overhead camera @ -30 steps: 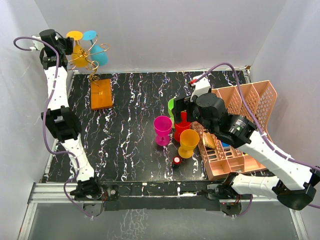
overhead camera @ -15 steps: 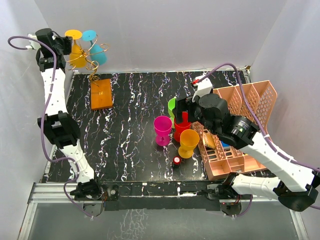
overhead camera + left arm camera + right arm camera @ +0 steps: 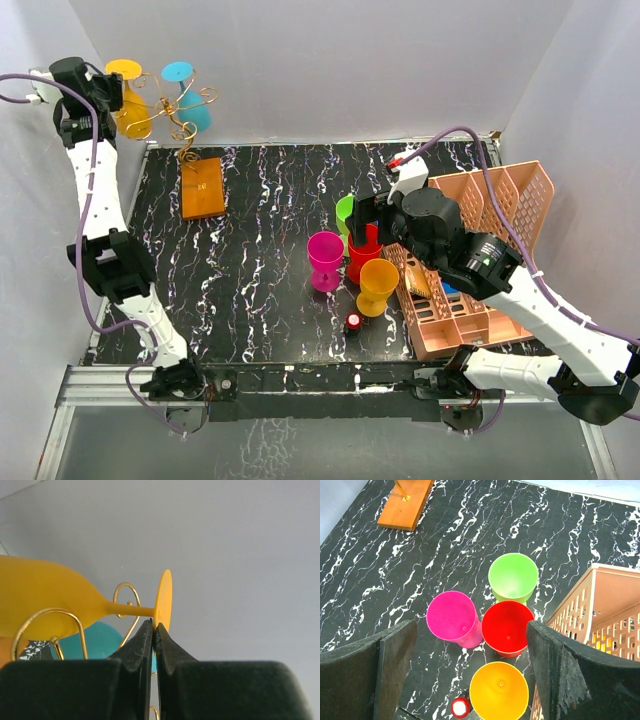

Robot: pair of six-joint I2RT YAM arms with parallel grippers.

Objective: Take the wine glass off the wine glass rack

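Two hands are shown, and the left hand (image 3: 152,628) has its fingers pressed together with the thin round foot of the yellow wine glass between them. Its tips pinch the edge of that glass's round foot (image 3: 163,600). A gold wire curl loops behind the stem; whether the curl bears the glass cannot be told. In the overhead view this hand is raised at the far left corner, above the surface (image 3: 270,200), with the yellow wine glass just beside it and to the left of the wire tree. The wine glass rack (image 3: 202,187) stands on its orange-brown block base at the far left of the surface, and a blue wine glass (image 3: 197,112) hangs on the right side of its wire arms. The right hand (image 3: 470,625) has its fingers spread wide apart and grips nothing. It hangs above a tight cluster of four upright cups: pink cup (image 3: 453,616), red cup (image 3: 507,625), green cup (image 3: 513,576) and orange cup (image 3: 499,690). A small red round object (image 3: 460,707) lies just beside the orange cup. To the right of the cluster sits a salmon-pink lattice basket (image 3: 600,605), well apart from the rack.
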